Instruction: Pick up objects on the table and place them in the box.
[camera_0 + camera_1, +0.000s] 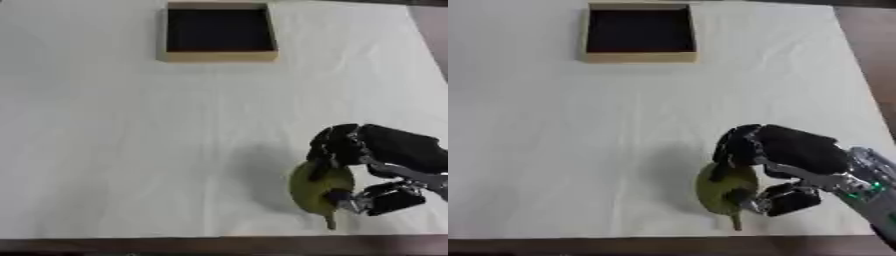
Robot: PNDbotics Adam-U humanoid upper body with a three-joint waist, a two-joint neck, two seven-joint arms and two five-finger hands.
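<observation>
Fruit is what the olive-green object looks like, rounded with a thin stem poking out toward the near edge, perhaps a pear, though its kind cannot be told for sure. It sits at the near right of the table, close to the near edge, and whether it rests on the white cloth or is already a little clear of it cannot be told; a soft shadow lies just to its left. The right hand comes in from the right side and is curled round the fruit, fingers draped over its top from the far side and the thumb pressed against its near right flank, so the hand holds the fruit rather than standing wide. The left hand shows in neither view. The box, a shallow tan-walled tray with a dark inside, stands well apart at the far edge of the table, left of the fruit's line, and nothing can be seen in it. By the look of things the step in hand is the grasp itself, with the carry not yet begun. The next move calls for lifting the fruit clear of the cloth, then swinging it far and to the left across the bare cloth until it hangs over the box's dark opening before the fingers let go.
</observation>
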